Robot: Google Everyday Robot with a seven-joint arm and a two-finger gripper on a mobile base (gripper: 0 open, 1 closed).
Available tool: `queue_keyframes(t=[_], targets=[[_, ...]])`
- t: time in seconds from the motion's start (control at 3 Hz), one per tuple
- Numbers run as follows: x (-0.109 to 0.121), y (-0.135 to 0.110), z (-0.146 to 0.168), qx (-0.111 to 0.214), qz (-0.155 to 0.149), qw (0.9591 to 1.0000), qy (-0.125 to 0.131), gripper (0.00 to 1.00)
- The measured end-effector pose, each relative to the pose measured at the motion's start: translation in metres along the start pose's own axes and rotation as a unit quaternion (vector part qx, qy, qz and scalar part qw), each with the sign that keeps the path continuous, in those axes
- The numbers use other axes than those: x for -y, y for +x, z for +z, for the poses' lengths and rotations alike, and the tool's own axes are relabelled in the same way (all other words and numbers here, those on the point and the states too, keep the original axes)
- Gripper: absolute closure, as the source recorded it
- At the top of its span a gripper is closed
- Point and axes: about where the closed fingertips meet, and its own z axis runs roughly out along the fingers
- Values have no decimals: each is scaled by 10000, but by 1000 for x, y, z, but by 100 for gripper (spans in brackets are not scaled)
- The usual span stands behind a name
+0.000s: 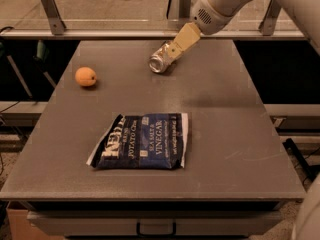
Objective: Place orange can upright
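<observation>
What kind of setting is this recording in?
Probably a robot test lab: a plain grey table staged with a lying orange can, an orange fruit and a chip bag, a metal rail behind. The gripper sits at the can, at the table's far side.
</observation>
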Motion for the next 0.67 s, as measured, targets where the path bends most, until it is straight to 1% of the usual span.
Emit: queue_keyframes(t=[0.33,0.67], targets=[[13,-30,31,336,863,9957,68,0],[28,-50,50,457,1680,9845,234,0]])
